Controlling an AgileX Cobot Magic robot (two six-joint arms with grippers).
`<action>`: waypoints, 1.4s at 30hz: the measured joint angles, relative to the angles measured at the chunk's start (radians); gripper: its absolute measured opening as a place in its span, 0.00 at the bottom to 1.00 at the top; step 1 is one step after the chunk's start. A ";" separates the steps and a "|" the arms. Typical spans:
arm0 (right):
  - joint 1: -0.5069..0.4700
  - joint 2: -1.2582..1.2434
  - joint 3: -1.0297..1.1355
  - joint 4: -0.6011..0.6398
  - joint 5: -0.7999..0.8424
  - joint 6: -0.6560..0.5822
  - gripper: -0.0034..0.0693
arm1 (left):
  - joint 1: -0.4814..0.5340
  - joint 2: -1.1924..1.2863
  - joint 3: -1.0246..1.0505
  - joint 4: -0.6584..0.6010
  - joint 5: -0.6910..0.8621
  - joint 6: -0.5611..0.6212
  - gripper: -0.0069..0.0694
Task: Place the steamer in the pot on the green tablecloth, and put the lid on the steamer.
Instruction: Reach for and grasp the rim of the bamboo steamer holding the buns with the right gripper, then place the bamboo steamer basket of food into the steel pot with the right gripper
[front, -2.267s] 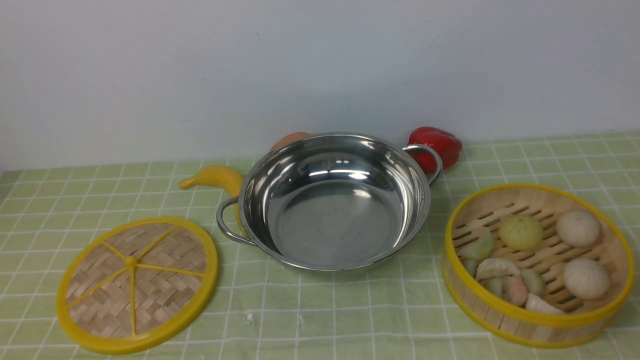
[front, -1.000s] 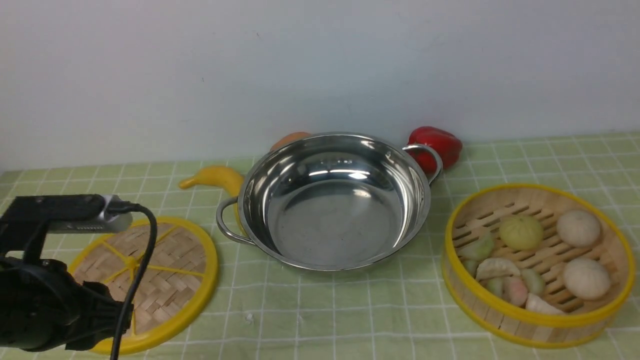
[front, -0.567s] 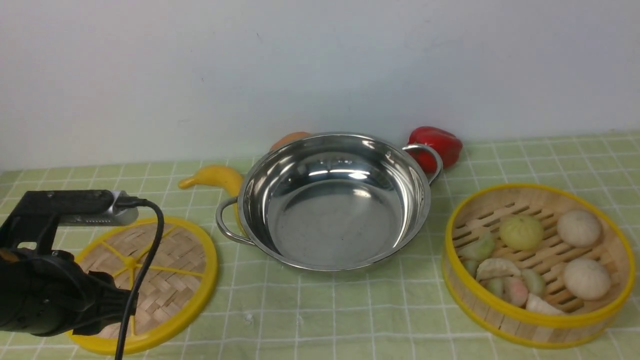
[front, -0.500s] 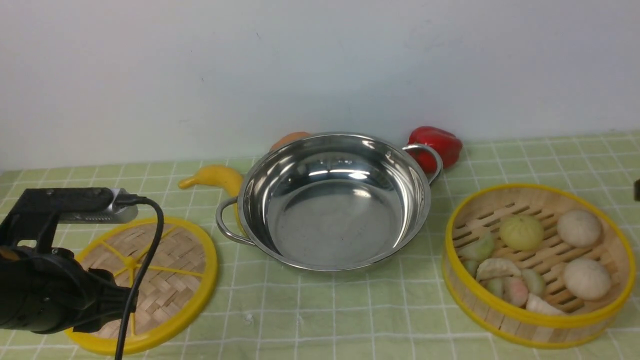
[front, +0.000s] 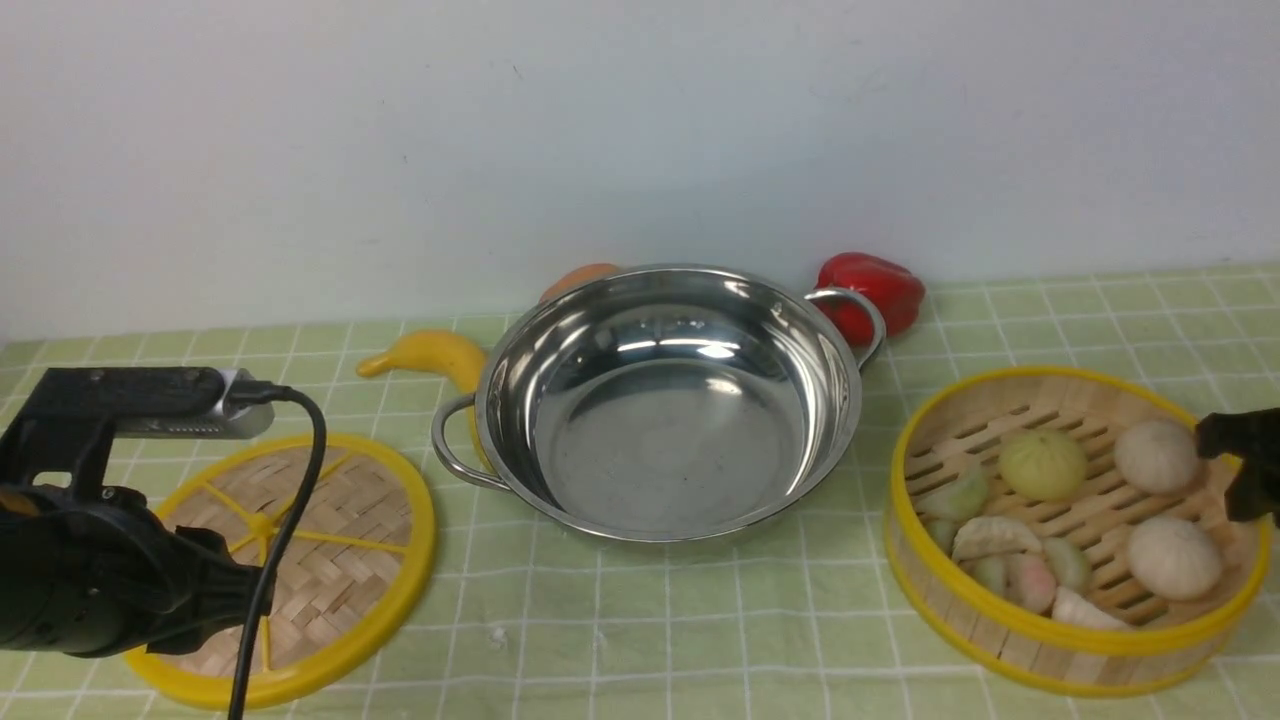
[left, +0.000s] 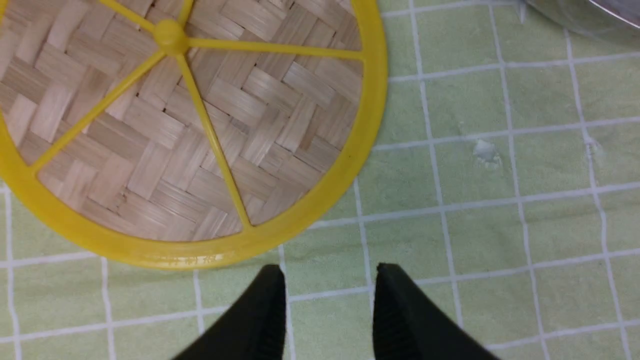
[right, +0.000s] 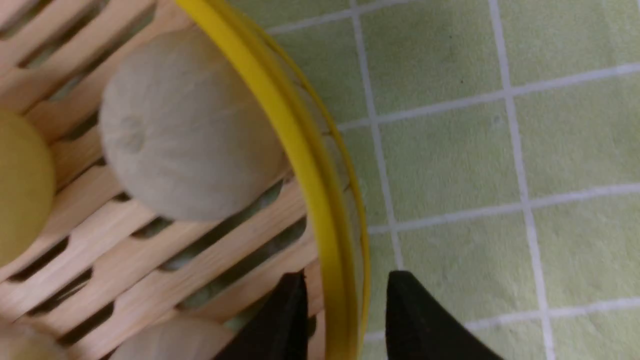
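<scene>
astride steamer (right: 320, 200) rim: right jaws spread | beside lid (left: 190, 125): left jaws spread

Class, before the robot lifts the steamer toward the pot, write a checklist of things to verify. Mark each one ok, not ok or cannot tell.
1. The pot stands upright and empty: ok.
2. The right end effector is open and straddles the rim of the steamer, one jaw inside, one outside: ok.
3. Grip closed on that rim: not ok, the jaws are apart.
4. Jaws low enough on the steamer's wall: cannot tell.
5. The green tablecloth between steamer and pot has nothing in the way: ok.
6. The left end effector is open just off the lid, which lies flat: ok.
</scene>
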 joint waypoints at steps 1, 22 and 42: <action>0.000 0.010 0.000 -0.002 -0.005 0.000 0.37 | 0.000 0.000 0.000 0.000 -0.005 0.000 0.41; 0.003 -0.065 -0.403 -0.097 0.368 -0.013 0.15 | 0.000 0.000 0.000 0.002 -0.015 0.001 0.41; 0.529 0.513 -1.161 -0.037 0.516 0.103 0.15 | 0.000 0.000 0.000 0.002 -0.016 0.001 0.41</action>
